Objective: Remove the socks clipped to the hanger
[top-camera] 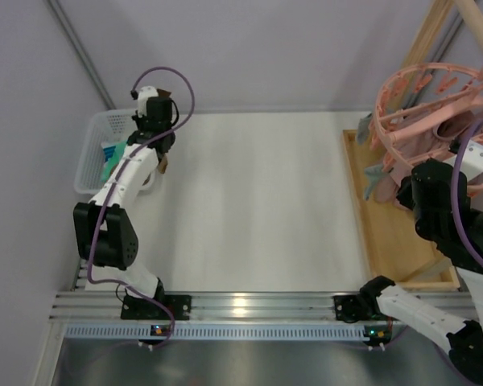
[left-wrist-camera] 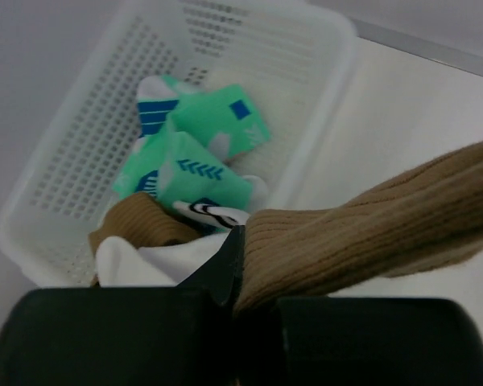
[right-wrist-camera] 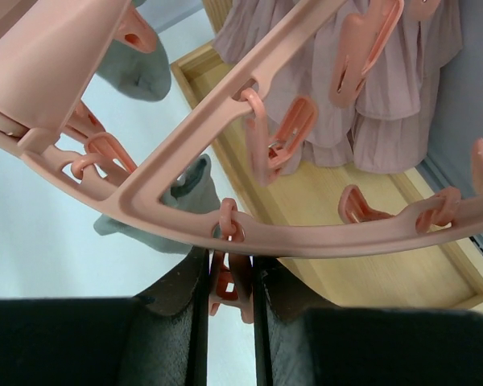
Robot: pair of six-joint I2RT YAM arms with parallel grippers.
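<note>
Left wrist view: L gripper at 6 o'clock, jaws pinched tight on a brown ribbed sock that trails off twd 3 o'clock, seen against the white table. Past the fingers, twd 11 o'clock, sits a white mesh basket. At its near end lies another brown sock, touching a white sock w/ dark stripes. Further in are mint-green socks w/ white & blue patches, bunched tog.

Right wrist view: R gripper at 6 o'clock, jaws narrow, closed on one pink clip dangling from the ring of the hanger. Just behind the ring, at 9 o'clock, hangs a grey sock; which clip holds it, can't tell. A second grey sock is further off at 10 o'clock, its top hidden by the hanger. Beyond, at 3 o'clock, is a wooden tray, w/ pale lilac fabric hanging over it at 1 o'clock, behind more clips.

Top external: L arm reaches to the basket at the table's 10 o'clock corner. R arm is up at the 3 o'clock edge, gripper at the hanger, which hangs over the tray from a wooden frame at 2 o'clock
</note>
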